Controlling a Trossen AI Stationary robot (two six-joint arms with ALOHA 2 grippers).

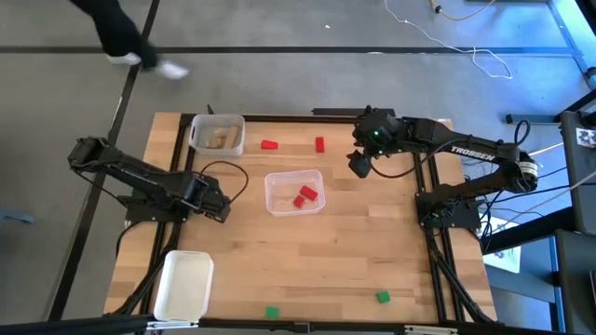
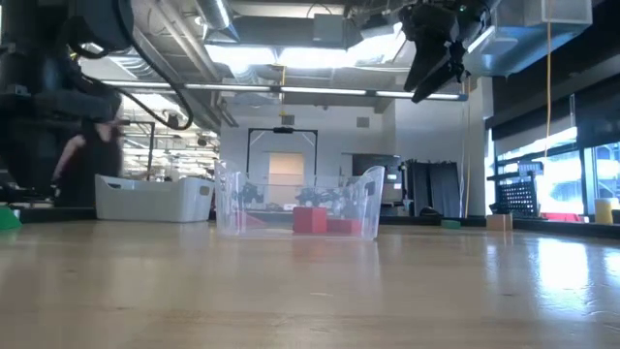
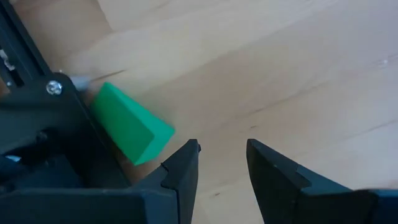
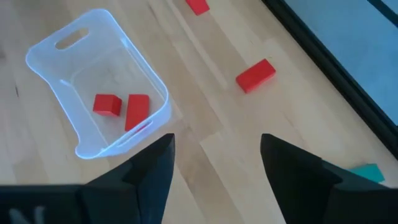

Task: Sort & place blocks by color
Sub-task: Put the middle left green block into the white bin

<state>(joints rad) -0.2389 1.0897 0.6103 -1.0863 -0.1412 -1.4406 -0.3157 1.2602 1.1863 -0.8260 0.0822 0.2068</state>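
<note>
Wooden worktop planks carry all the little blocks. Two red blocks lie inside the clear tray in the middle. Two more red blocks sit loose on the wood past that tray: one red block just beside the tray of tan pieces, and another red block a bit nearer the right arm. The tan blocks rest in a grey-white tray at the far left. Two green blocks lie near the front edge, well apart from each other. One more green block shows in the left wrist view, just beside the arm's dark base. A white tray stands at the front left corner.

Up in the air, the right gripper hangs just to the right of the loose red block, with its jaws wide apart and nothing in them. By the left edge, the left gripper sits low with its jaws a little apart, holding nothing.

A person's feet show on the floor beyond the worktop.
</note>
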